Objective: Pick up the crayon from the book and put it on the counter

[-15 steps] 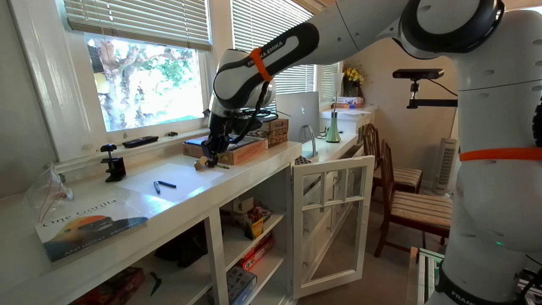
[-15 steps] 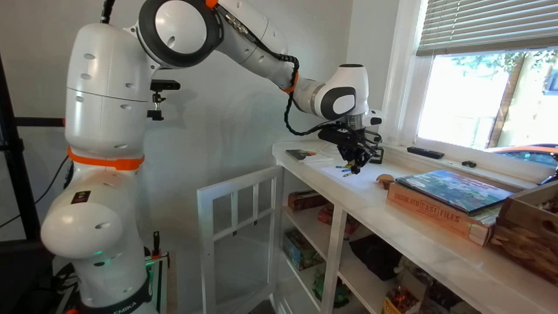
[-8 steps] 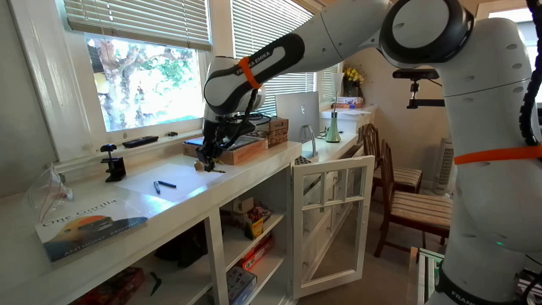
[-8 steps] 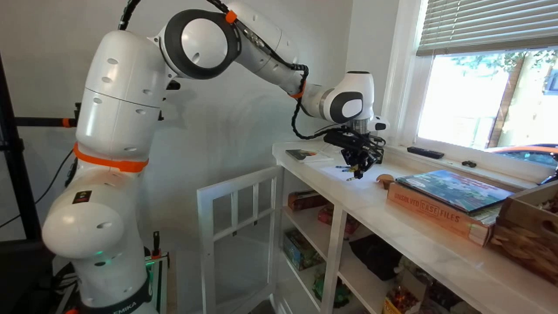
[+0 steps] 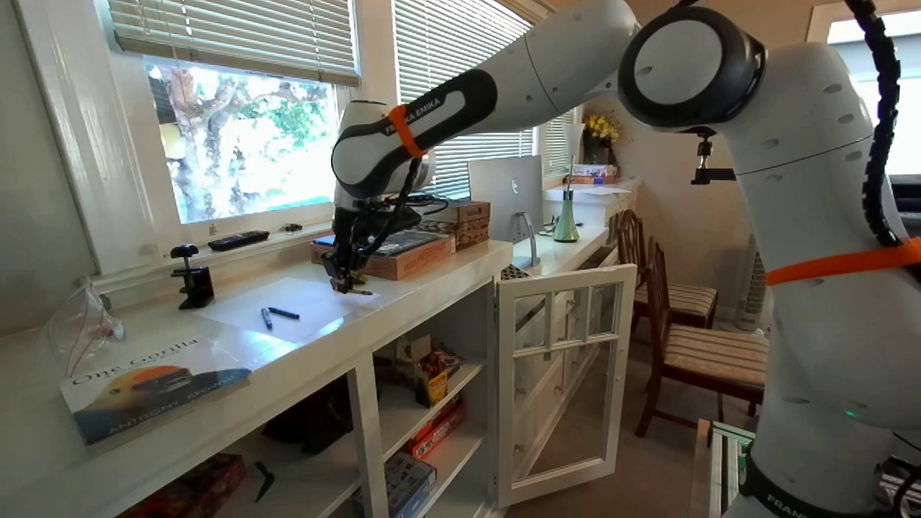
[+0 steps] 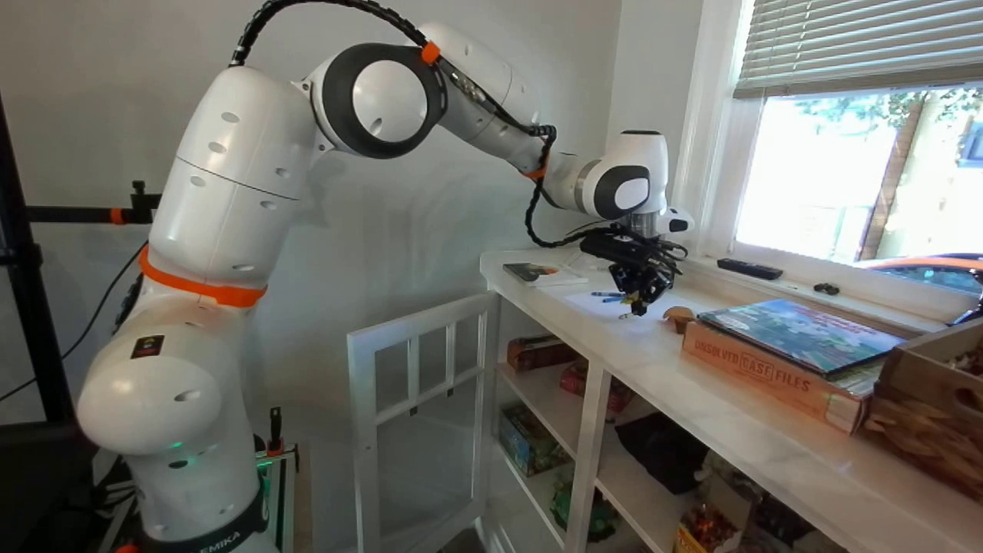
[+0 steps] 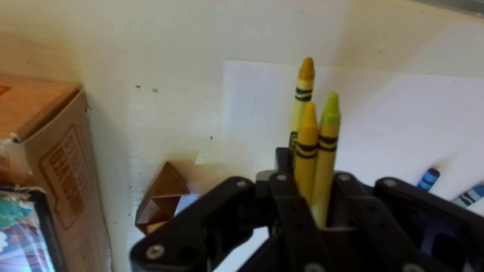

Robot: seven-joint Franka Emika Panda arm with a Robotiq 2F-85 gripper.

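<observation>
Three crayons sit between the fingers of my gripper (image 7: 312, 177), which is shut on them. In the wrist view they are a yellow crayon (image 7: 307, 151), a lime-tipped crayon (image 7: 328, 147) and an ochre-tipped crayon (image 7: 304, 90) set lower. The gripper (image 5: 344, 284) hangs low over the counter (image 6: 714, 369), above a white sheet; whether a crayon touches the surface I cannot tell. Flat on a reddish-brown box (image 6: 756, 369) lies the book (image 6: 799, 330) with a dark picture cover, apart from the gripper. No crayon shows on it.
Blue crayons (image 5: 277, 315) lie on the white paper (image 5: 237, 309). A folded brown piece (image 7: 162, 200) stands between box and gripper. Also on the countertop are a black clamp (image 5: 194, 280), a paperback titled One Gorilla (image 5: 151, 381) and a wooden crate (image 6: 929, 415).
The gripper has moved toward the window and a little lower, carrying the crayons along. Its fingers have stayed closed around them.
</observation>
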